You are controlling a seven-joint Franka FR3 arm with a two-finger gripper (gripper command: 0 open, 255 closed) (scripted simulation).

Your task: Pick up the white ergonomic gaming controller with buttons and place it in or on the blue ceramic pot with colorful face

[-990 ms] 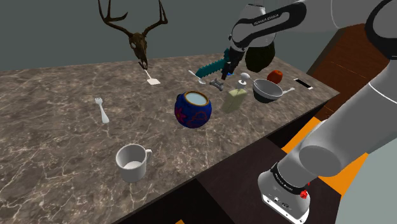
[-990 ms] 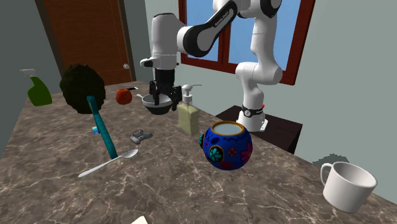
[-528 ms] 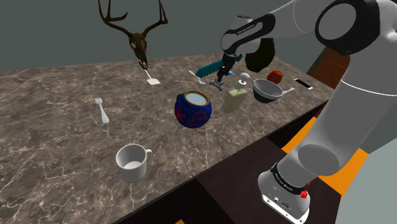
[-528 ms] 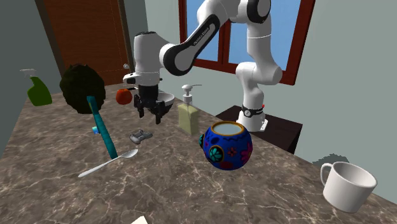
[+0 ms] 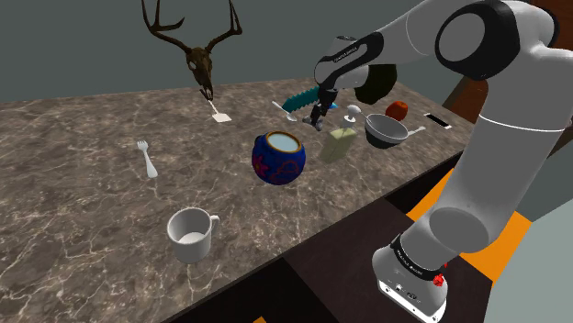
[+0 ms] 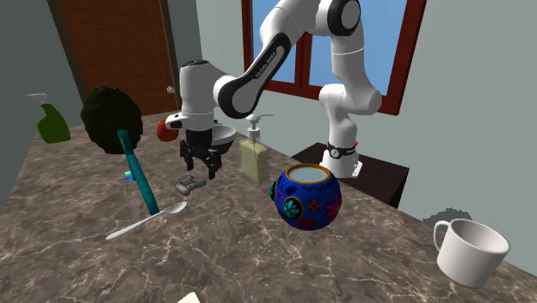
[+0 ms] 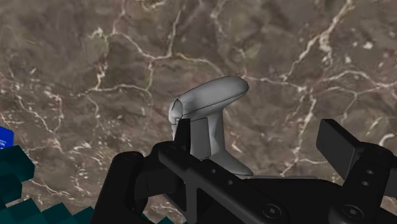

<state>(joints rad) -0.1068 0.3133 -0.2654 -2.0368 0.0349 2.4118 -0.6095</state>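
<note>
The grey-white gaming controller [image 6: 190,183] [image 7: 207,111] lies flat on the marble counter [image 5: 83,202], between a teal pixel sword and a soap dispenser. My black gripper [image 6: 200,168] [image 5: 317,117] [image 7: 261,143] hangs just above it, pointing down, open. In the wrist view the fingers stand wide apart; the controller lies close to one finger [image 7: 184,137] and is not clasped. The blue pot with a coloured face [image 5: 279,158] [image 6: 306,196] stands upright with its mouth open, a short way from the controller toward the counter's middle.
Close around the controller are a teal pixel sword [image 6: 138,172], a spoon [image 6: 146,221], a soap dispenser [image 6: 253,157] and a bowl [image 5: 386,129]. A white mug [image 5: 190,235], a fork [image 5: 147,158] and an antlered skull [image 5: 197,55] stand farther off.
The gripper has moved a little over to the controller and come down close to it. Nothing on the counter has moved.
</note>
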